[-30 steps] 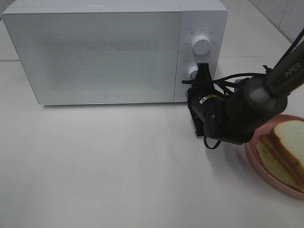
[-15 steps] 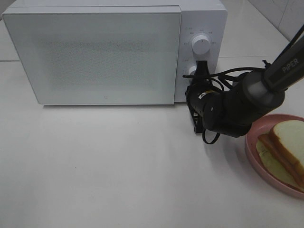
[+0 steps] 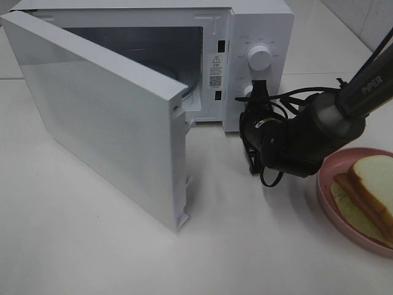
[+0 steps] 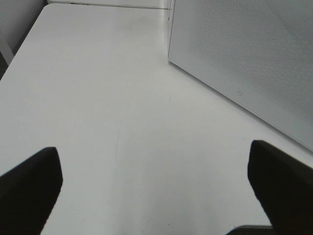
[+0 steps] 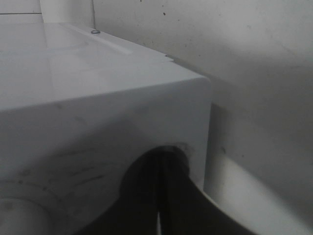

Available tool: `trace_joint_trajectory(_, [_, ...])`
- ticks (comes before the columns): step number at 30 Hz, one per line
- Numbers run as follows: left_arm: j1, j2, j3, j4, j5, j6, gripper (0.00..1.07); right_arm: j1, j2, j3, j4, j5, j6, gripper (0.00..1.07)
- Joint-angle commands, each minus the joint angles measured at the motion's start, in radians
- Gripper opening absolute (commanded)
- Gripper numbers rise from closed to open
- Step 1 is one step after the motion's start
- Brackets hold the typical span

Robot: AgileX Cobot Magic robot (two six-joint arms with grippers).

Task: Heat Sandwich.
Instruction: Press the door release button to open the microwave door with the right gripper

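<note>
Swung open since a moment ago, the microwave door [image 3: 104,123] stands to the left of the right gripper [image 3: 258,91], whose jaws are pressed together at the control panel [image 3: 270,27]. The sandwich [image 3: 369,183] sits on the plate [image 3: 334,212] to the right of that gripper. The left gripper [image 4: 154,183] is spread wide and empty.

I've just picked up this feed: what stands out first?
The microwave door stands about half open, angled out over the table at the left. The shut right gripper is at the control panel by the lower knob. At the right edge the sandwich sits on a pink plate.
</note>
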Motion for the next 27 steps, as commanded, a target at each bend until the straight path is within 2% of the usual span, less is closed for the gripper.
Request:
trace_joint_trajectory(1, [0.002, -0.026, 0.002, -0.006, -0.01, 0.0, 0.98, -0.044, -0.009, -0.098, -0.086, -0.281, -0.017, 0.01])
trace_joint_trajectory(14, [0.002, -0.026, 0.002, -0.006, -0.01, 0.0, 0.98, -0.041, -0.017, -0.094, -0.09, -0.197, -0.02, 0.02])
trace_joint_trajectory(27, [0.002, -0.019, 0.002, -0.006, -0.01, 0.0, 0.98, -0.014, -0.06, 0.012, -0.08, -0.124, -0.015, 0.02])
